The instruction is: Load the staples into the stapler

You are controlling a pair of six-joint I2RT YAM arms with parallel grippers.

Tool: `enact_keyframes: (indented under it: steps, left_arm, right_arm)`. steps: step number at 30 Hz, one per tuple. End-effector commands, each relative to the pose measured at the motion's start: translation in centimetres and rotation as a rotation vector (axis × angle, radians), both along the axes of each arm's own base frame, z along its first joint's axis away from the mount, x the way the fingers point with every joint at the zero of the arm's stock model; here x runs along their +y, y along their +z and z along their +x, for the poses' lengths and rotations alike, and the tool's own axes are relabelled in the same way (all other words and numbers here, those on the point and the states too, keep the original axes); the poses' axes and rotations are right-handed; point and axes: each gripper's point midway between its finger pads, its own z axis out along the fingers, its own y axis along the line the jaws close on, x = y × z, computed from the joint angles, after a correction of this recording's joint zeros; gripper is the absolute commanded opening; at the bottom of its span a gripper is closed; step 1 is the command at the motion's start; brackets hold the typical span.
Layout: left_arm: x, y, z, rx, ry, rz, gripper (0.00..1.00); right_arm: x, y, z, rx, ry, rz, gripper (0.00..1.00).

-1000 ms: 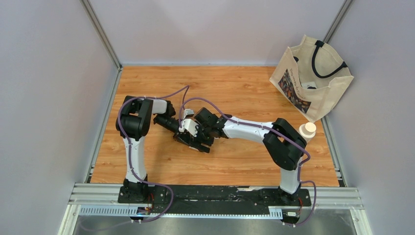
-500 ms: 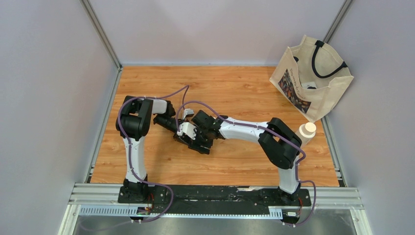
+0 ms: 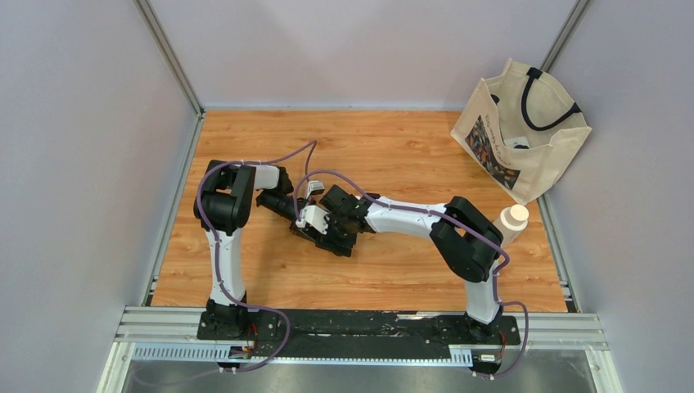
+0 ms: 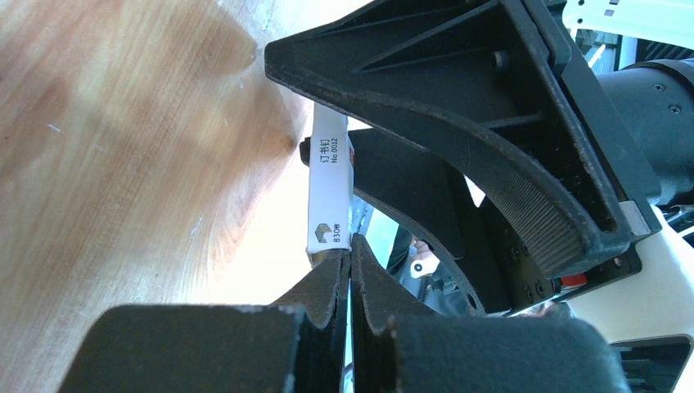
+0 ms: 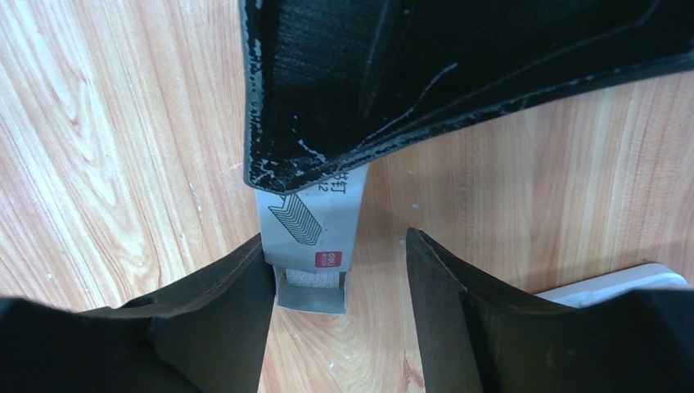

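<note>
- left gripper [image 4: 349,266] is clamping shut on the end flap of the staple box [image 4: 330,192]; it's holding the white box out ahead of its tips, low over the wooden table [image 4: 123,123], probably to give the other arm a steady target
- right gripper [image 5: 335,239] is standing with jaws apart, straddling the box's open end; one of its fingers [image 5: 221,303] is touching or sitting just beside the box wall, the other is sitting clear; nothing gripped
- the staples [image 5: 311,279] are showing as a pale ribbed strip inside the open mouth, right between the right gripper's tips; not out of the box yet
- my read: the step in hand is getting the strip out; one end is being pinned so a pull isn't dragging the box along
- stapler: not seeing it for sure; a white edge [image 5: 610,284] is lying just beyond the clear finger; cannot tell if that's it
- risk: the strip is tiny; wide pads may be squeezing cardboard instead of staples
</note>
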Motion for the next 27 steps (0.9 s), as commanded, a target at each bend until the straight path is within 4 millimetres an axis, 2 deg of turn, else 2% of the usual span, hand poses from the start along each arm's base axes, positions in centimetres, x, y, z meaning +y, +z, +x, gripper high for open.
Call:
enact_keyframes:
  steps: [1,9,19,27]
  left_arm:
    - [-0.3,1.1,0.7,-0.041,0.003,-0.057,0.03]
    - [-0.3,1.0,0.7,-0.035,0.004,-0.057,0.02]
    - [-0.2,0.8,0.7,-0.033,0.004,-0.056,0.01]
    - [0.1,0.8,0.9,-0.036,0.007,-0.053,0.01]
  right_arm:
    - [0.1,1.0,0.2,-0.031,0.016,0.017,0.60]
    - [-0.4,1.3,-0.4,-0.025,0.036,0.023,0.59]
    - [-0.6,1.3,-0.1,-0.027,0.023,0.020,0.46]
    - [-1.9,1.4,0.1,-0.045,0.009,0.004,0.44]
